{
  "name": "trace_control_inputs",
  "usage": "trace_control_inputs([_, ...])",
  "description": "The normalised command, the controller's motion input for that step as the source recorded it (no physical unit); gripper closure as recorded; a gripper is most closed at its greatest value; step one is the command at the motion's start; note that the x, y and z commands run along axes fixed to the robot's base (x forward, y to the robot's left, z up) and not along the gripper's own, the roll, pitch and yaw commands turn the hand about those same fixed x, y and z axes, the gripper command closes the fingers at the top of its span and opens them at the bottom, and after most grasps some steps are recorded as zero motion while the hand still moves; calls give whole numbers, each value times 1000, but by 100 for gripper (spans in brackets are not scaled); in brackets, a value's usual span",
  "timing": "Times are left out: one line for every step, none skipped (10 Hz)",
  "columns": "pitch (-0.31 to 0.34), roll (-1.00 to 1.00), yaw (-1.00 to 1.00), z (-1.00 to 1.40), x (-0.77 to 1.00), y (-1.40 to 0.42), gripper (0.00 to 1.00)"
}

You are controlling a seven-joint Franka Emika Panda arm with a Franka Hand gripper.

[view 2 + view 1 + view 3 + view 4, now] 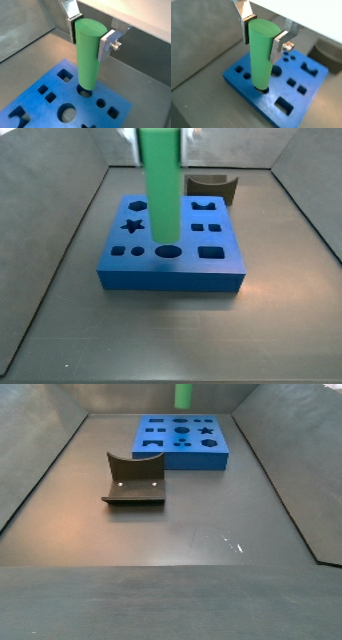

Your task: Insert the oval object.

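Wrist views: pincer [262,35] pinching oval object [260,55] near top, upright so lower end hovers above hole in blue block [298,92] directly below pincer; insertion seemingly not yet begun.

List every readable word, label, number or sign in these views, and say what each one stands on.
None: no text shows in any view.
The oval object, held in the gripper, is plain green.
The blue block carries only shaped holes.
The fixture is unmarked.
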Motion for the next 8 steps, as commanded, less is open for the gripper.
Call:
trace_control_inputs([21,-84,-369,-311,134,140,100])
trace_control_inputs([0,-83,-174,-271,0,123,100])
trace_control_inputs([0,-20,-140,-246,0,174,100])
trace_control_inputs([0,-17,-63,-274,0,74,100])
trace_control_inputs([0,-50,-9,-277,0,26,100])
trace_control_inputs([0,-43,0,-260,0,0,100])
trace_control_inputs([0,-86,0,-189,0,0,100])
trace_control_inputs([0,-69,0,-197,26,0,100])
